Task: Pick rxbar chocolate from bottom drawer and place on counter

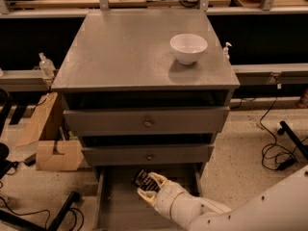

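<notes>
Bottom drawer [109, 203] pulled open toward near edge. Gripper [148, 188] inside it, at far middle, just below middle drawer [147, 154]. Pincer closed on bar [142, 178]; black wrapper tilted, sticking out left and far of cream fingers [159, 179]. White arm [202, 211] enters from near right. Counter [130, 52] carries white bowl [188, 47] toward right side. Top drawer [144, 121] shut. Cardboard box [54, 154] on floor, left of cabinet.

White bowl [188, 47] upper right of centre; cardboard box [54, 154] at left; cables [273, 154] at right; gripper [147, 186] bottom centre.
</notes>
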Tool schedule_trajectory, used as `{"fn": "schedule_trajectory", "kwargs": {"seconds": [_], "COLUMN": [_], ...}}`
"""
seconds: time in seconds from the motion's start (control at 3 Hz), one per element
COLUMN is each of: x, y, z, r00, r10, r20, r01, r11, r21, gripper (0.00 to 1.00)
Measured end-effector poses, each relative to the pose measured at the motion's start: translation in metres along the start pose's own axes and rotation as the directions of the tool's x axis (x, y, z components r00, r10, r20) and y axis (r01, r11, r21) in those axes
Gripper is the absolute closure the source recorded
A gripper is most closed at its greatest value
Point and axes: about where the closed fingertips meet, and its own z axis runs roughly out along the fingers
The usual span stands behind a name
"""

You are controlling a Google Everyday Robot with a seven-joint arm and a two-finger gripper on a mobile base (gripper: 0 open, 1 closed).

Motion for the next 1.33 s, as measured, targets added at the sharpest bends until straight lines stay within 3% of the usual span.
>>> {"fn": "schedule_trajectory", "kwargs": {"seconds": [0.67,1.0,1.33], "x": [-0.001,-0.028,-0.111], "y": [0.001,-0.021,-0.072], "z": [0.005,0.010,0.002], "r00": [1.000,0.998,0.989], "r10": [0.005,-0.011,-0.091], "r20": [0.020,0.058,0.113], "r01": [-0.005,0.011,0.088], "r11": [0.9999,0.9999,0.9957], "r21": [-0.010,0.001,0.029], "gripper": [1.00,1.00,1.00]}}
